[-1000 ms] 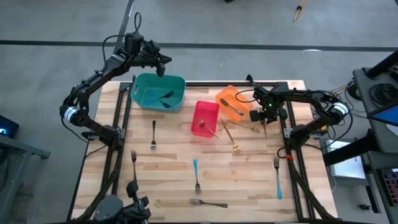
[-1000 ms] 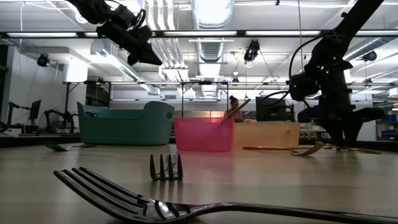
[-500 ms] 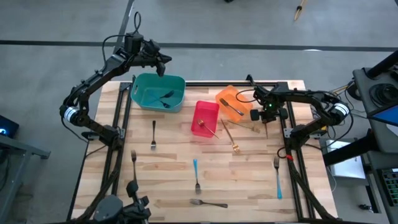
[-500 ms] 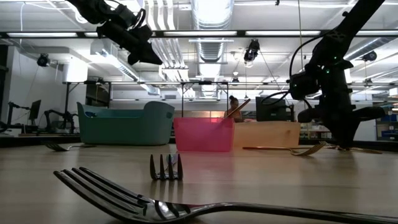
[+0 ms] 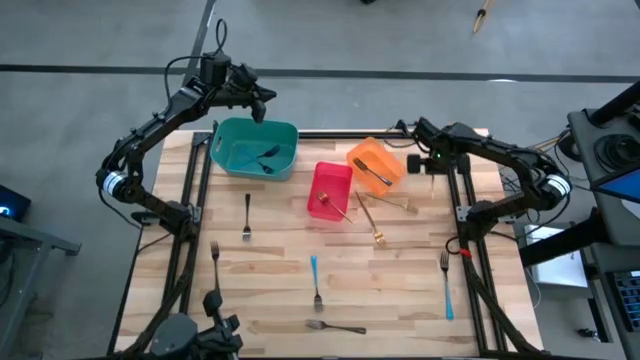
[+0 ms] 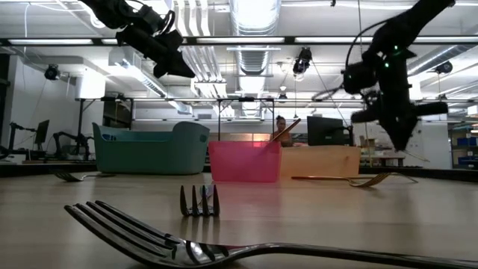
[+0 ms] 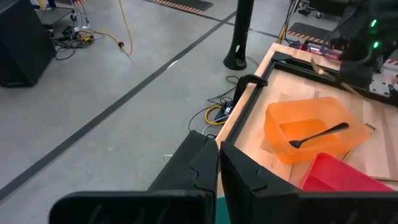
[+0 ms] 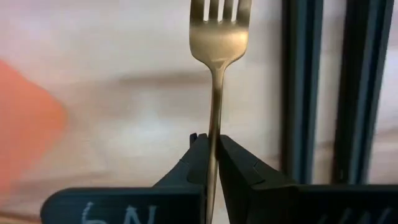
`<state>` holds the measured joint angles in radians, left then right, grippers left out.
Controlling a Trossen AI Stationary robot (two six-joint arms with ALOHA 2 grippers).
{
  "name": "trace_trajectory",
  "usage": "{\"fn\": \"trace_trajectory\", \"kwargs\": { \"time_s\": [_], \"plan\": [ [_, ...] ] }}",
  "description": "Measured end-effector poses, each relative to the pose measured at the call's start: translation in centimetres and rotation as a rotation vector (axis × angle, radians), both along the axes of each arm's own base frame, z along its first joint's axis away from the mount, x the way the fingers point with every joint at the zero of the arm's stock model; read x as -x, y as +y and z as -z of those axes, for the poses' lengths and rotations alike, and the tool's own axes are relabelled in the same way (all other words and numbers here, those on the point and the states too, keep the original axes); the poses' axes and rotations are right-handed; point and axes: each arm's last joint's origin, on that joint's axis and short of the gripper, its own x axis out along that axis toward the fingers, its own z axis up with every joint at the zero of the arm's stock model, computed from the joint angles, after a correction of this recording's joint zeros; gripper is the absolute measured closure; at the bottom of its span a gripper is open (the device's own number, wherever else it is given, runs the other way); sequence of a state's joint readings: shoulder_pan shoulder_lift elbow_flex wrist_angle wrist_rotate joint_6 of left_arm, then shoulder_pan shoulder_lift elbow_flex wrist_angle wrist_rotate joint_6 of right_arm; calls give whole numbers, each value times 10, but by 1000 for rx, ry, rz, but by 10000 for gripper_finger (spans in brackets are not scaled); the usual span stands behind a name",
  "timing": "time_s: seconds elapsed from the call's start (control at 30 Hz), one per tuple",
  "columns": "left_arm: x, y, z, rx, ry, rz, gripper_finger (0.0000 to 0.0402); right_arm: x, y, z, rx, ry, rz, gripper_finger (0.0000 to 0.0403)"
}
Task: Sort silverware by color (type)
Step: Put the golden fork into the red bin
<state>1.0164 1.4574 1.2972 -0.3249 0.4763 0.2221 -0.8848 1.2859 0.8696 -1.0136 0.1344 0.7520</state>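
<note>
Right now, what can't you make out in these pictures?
- Teal bin contents: low view, its wall hides them.
- Gold fork handle end: right wrist view, cut off by the bottom edge.
- Nearest fork: low view, cut off by the edge.

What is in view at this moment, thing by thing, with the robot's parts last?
teal bin: one, teal, far left of the table, dark forks inside, count unclear.
red bin: one, red, mid table, a gold fork in it.
orange bin: one, orange, right of the red bin, one dark fork inside.
loose gold forks: two, on the table beside the red and orange bins.
blue-handled forks: two, near centre and near right.
other forks: three, dark or silver, left and near edge.
left gripper: over the teal bin's far rim, fingers shut, empty.
right gripper: raised beside the orange bin, fingers shut on held gold fork.
</note>
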Motion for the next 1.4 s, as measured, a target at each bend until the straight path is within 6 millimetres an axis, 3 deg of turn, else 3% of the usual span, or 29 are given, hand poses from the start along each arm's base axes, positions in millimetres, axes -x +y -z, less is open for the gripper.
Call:
{"fn": "trace_trajectory", "kwargs": {
  "time_s": [0.27, 0.5, 0.7, 1.1, 1.27, 1.4],
  "plan": [
    [0, 0, 0, -7, 3, -4, 402, -14, -20, -55, 171, -66, 1, 391],
    [0, 0, 0, -7, 3, -4, 402, -28, -34, -121, 332, -234, -36, 391],
    [0, 0, 0, -7, 3, -4, 402, -53, -47, -158, 346, -404, -120, 391],
    [0, 1, -2, -23, -6, -4, 402, -154, -47, -177, 186, -652, -422, 391],
    [-2, 3, -6, -65, -32, -4, 402, -191, -42, -170, 48, -703, -512, 391],
    [-2, 3, -6, -66, -33, -4, 402, -209, -39, -155, -85, -688, -562, 391]
  ]
}}
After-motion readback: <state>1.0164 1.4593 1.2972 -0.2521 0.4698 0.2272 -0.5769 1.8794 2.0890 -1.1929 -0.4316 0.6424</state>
